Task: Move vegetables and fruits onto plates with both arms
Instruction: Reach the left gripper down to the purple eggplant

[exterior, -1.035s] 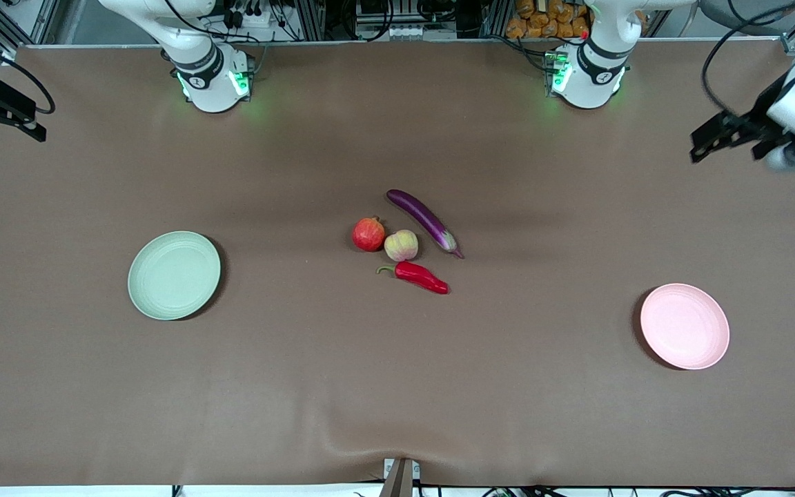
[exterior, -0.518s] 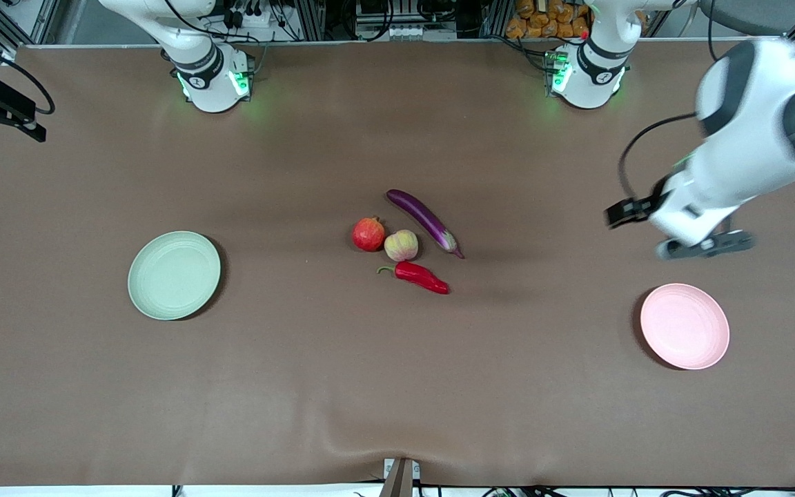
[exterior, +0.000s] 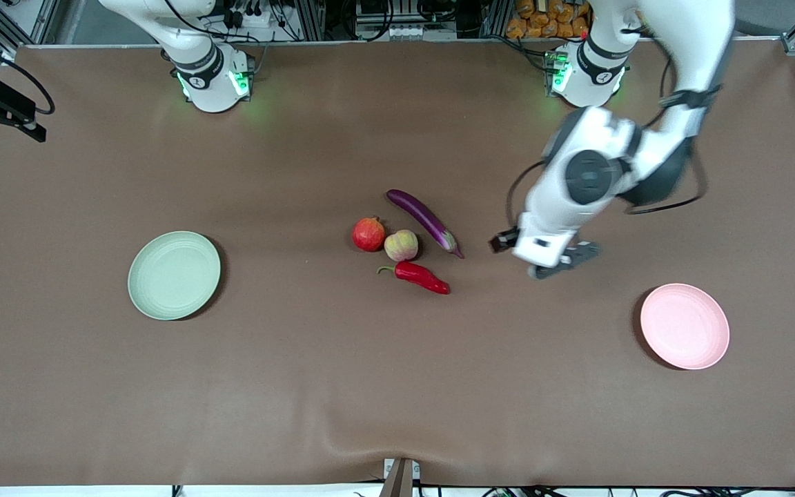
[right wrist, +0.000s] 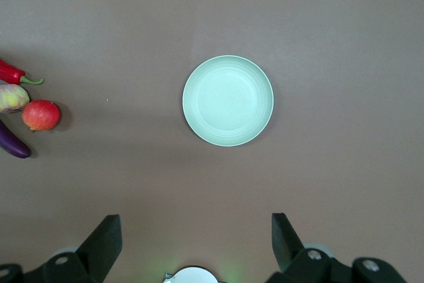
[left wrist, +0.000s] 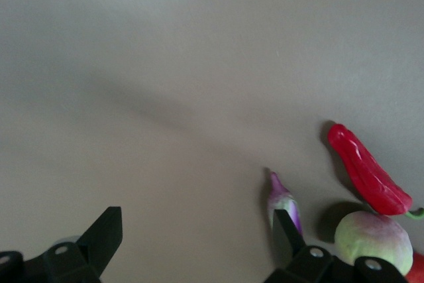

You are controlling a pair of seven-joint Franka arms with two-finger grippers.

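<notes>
Green plate point(exterior: 174, 275) flat on the brown counter point(exterior: 342, 386), toward the right arm's end; bare. The right wrist view looks straight down on it.

Right gripper point(right wrist: 192, 246): at the far left edge of the front view; in its own wrist view it hangs high over the counter near the green plate, jaws spread wide, holding nothing. Right arm waits.

Mid-counter cluster: pomegranate point(exterior: 368, 234) touching peach point(exterior: 401, 245). Eggplant point(exterior: 425, 220) lies diagonally just beside the peach, toward the left arm's end. Chili point(exterior: 420, 277) is nearer the front camera than the peach, stem curled toward the right arm's end.

Left gripper point(left wrist: 195, 236): over bare counter between the eggplant and the pink plate, jaws wide apart, empty.

Pink plate point(exterior: 684, 326) toward the left arm's end, bare.
</notes>
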